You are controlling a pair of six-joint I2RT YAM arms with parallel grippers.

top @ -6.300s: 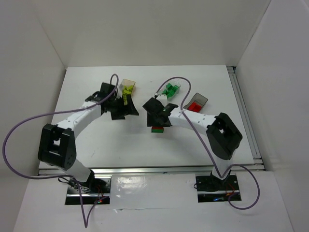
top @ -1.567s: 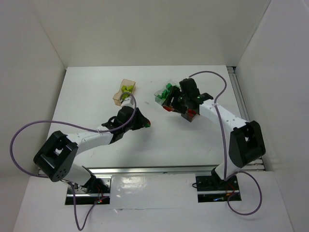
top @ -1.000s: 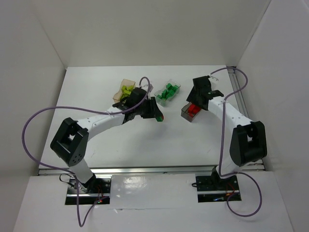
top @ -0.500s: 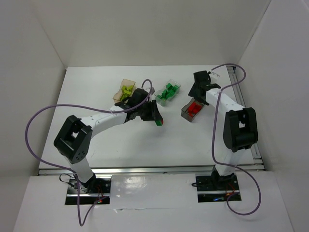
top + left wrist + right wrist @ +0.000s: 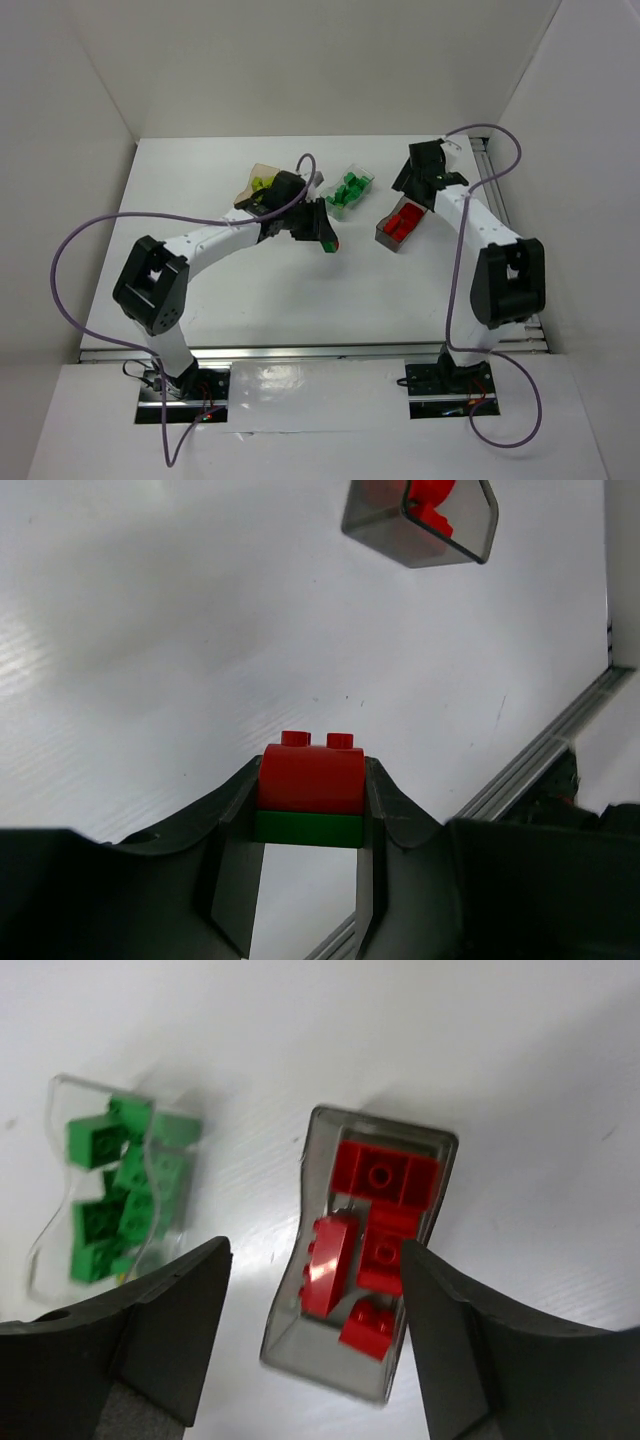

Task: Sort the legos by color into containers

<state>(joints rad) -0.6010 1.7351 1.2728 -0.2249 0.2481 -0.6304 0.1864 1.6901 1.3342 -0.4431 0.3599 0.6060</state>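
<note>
White table: lime bricks in amber tub, green bricks in clear tub, red bricks in grey tub. Left gripper pinches stuck red-on-green pair above table, probably the last to sort. Right gripper wide, empty.

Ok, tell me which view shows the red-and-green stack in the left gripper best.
Left wrist view: the red-on-green stack sits centred between the fingers of the left gripper, studs and both colours clear. Top external shows only a tiny speck at the gripper tip; right wrist shows none of it.
</note>
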